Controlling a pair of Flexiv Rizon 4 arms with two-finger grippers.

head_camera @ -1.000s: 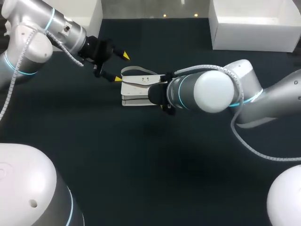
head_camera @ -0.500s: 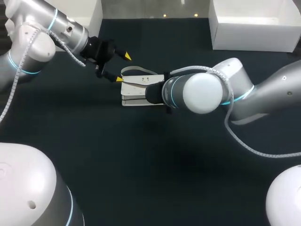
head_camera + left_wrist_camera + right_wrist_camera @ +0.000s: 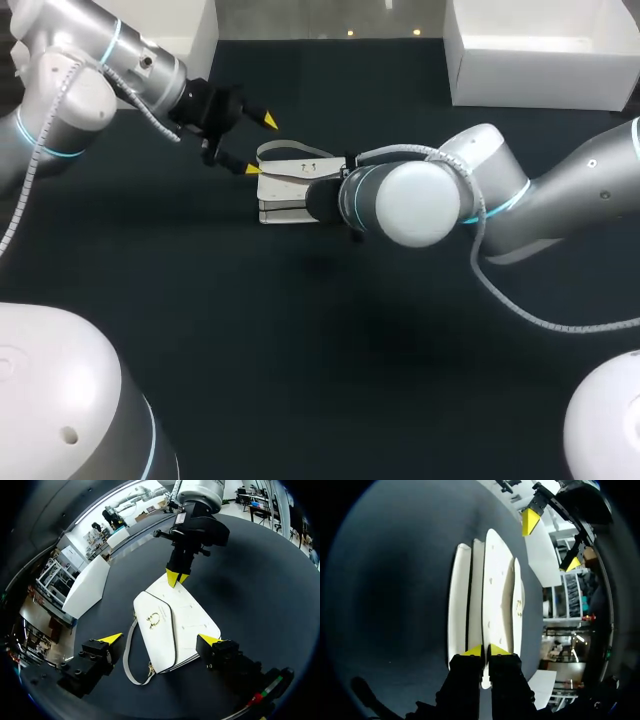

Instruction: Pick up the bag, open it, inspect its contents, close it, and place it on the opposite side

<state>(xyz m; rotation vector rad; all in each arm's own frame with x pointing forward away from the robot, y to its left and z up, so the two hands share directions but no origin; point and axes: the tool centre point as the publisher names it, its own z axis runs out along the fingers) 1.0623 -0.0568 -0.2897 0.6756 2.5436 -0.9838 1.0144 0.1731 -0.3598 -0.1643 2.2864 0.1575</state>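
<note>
white bag (image 3: 172, 630), right gripper (image 3: 176, 577) pinching edge

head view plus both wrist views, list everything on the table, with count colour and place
handbag: one, white, lying flat mid-table between the two pincers
strap: one, grey, looping off the handbag's end nearest the left pincer
clasp: one, gold, on the handbag's flap
boxes: two, white, far right and far left of the table
table: one, dark
left pincer: one, yellow-tipped, open, straddling the handbag's strap end
right pincer: one, yellow-tipped, pinching the handbag's opposite edge
</note>
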